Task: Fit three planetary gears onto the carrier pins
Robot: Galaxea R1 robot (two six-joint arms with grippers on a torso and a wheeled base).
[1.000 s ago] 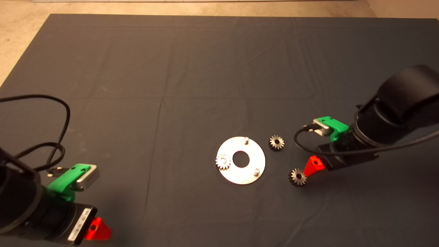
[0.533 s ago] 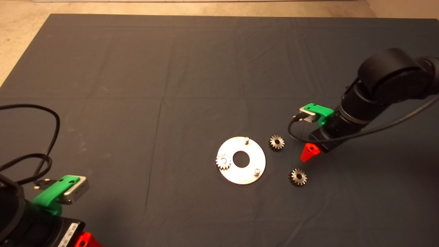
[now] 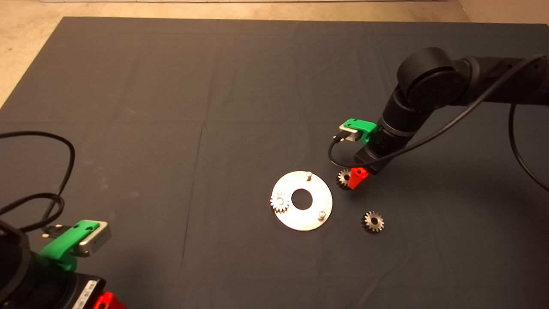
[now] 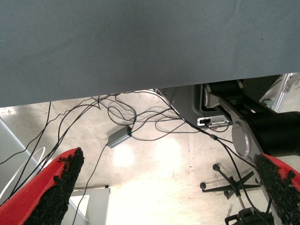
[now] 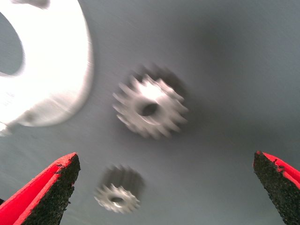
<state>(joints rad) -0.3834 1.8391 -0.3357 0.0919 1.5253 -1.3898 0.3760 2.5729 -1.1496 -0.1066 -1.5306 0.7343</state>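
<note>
— Head view first: where do the gears sit?

— The shiny disc (image 3: 302, 201) lies flat on the dark mat (image 3: 171, 107) of the table, right of centre. One gear (image 3: 279, 202) sits on the pin at the disc's left edge. The far pin (image 3: 308, 174) and the near-right pin (image 3: 321, 214) stand bare. A second gear (image 3: 343, 178) lies on the mat just right of the disc's far side, and a third gear (image 3: 372, 221) lies nearer and further right, apart from the disc.

— And the right arm?

— It reaches in from the right, and the right gripper (image 3: 354, 178) hangs directly over that second gear, one red finger (image 3: 356, 178) showing just beside it. From the right wrist view its jaws are spread wide, holding nothing; the gear (image 5: 150, 108) lies on the mat below them, the other loose gear (image 5: 117, 199) further off, and the disc's rim (image 5: 56, 70) to one side. The fingers do not touch the mat.

— The left one?

— The left gripper (image 3: 105, 300) is parked at the near left corner. Its jaws are also spread, with nothing between them; its wrist view shows the mat's edge, cables (image 4: 126, 112) on the floor and a chair base (image 4: 229, 180).
</note>
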